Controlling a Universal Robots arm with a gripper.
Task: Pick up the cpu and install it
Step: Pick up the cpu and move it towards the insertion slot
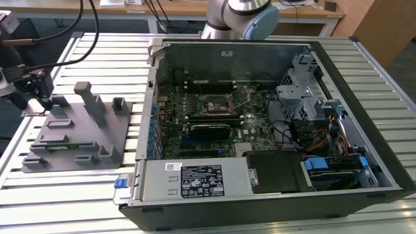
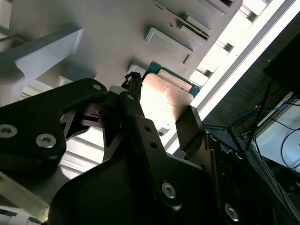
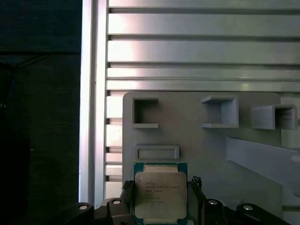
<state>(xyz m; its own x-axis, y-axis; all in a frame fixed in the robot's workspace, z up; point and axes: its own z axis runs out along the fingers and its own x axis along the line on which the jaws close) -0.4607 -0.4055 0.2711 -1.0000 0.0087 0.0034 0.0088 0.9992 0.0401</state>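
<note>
The hand (image 3: 160, 208) clamps the cpu (image 3: 160, 190) by its edges at the grey fixture tray (image 3: 243, 126); installing it in the motherboard socket (image 1: 217, 104) remains.

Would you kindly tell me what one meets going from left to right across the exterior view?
Black gripper, shut on the silvery square cpu → flat grey plastic fixture plate → dark square metal-framed socket → silver metal drive cage → right wall of the black computer case.
</note>
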